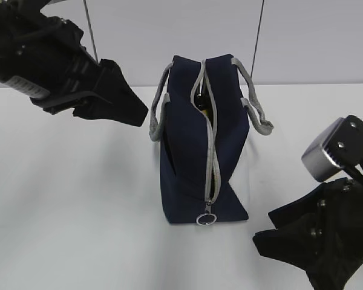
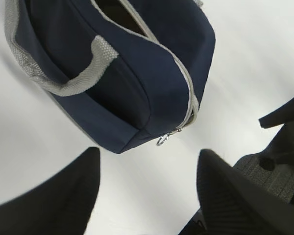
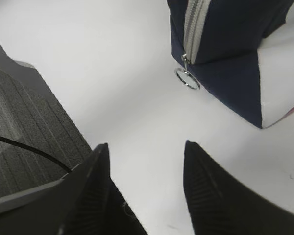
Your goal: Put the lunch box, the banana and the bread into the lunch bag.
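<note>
The navy lunch bag [image 1: 187, 151] stands upright mid-table with its grey handles drooping at its sides, and also shows in the left wrist view [image 2: 132, 63] and the right wrist view [image 3: 225, 44]. Its zipper gapes along the top, and the ring pull [image 1: 206, 219] hangs at the near end. Of the banana only a yellow sliver [image 1: 201, 107] shows in the gap. The lunch box and the bread are hidden. My left gripper [image 1: 139, 115] hovers left of the bag, open and empty [image 2: 149, 152]. My right gripper [image 1: 262, 226] sits low at the near right, open and empty [image 3: 146, 144], a short way from the ring pull [image 3: 187, 78].
White tabletop [image 1: 78, 199] surrounds the bag, with a pale wall behind. Two thin dark cables [image 1: 91, 30] hang at the back. The right arm's body [image 2: 279, 161] shows at the edge of the left wrist view.
</note>
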Robot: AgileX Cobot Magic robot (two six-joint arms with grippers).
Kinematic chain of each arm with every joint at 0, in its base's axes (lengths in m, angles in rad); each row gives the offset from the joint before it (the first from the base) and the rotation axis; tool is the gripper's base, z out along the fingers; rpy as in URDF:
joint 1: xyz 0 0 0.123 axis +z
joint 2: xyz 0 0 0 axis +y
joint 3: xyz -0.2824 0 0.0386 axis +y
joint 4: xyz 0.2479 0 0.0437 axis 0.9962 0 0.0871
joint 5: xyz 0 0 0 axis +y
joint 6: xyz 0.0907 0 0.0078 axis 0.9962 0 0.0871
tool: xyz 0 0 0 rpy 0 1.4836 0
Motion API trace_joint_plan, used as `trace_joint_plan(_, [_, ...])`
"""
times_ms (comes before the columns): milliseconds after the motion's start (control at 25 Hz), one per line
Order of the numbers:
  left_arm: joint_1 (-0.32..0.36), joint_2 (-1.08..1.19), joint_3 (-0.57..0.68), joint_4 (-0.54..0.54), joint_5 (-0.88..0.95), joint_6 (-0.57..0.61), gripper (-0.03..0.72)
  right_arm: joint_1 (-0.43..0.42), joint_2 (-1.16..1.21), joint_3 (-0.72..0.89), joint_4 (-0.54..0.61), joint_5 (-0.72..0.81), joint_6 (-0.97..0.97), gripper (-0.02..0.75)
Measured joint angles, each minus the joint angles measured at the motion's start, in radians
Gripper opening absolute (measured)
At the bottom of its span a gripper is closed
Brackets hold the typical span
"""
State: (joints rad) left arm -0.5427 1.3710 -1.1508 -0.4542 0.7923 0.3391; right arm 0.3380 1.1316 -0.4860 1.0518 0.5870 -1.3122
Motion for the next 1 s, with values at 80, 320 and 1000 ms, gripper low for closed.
trace_joint_plan(80, [0.0, 0.0, 0.0, 0.0, 0.0, 0.0, 0.434, 0.0, 0.013, 0.0, 0.0, -0.009, -0.052, 0.363])
trace_joint_plan(320, [0.0, 0.0, 0.0, 0.0, 0.0, 0.0, 0.434, 0.0, 0.136, 0.0, 0.077, -0.036, -0.332, 0.363])
trace_joint_plan(1000, [0.0, 0.0, 0.0, 0.017, 0.001, 0.0, 0.434, 0.0, 0.535, -0.044, 0.756, -0.005, -1.165, 0.363])
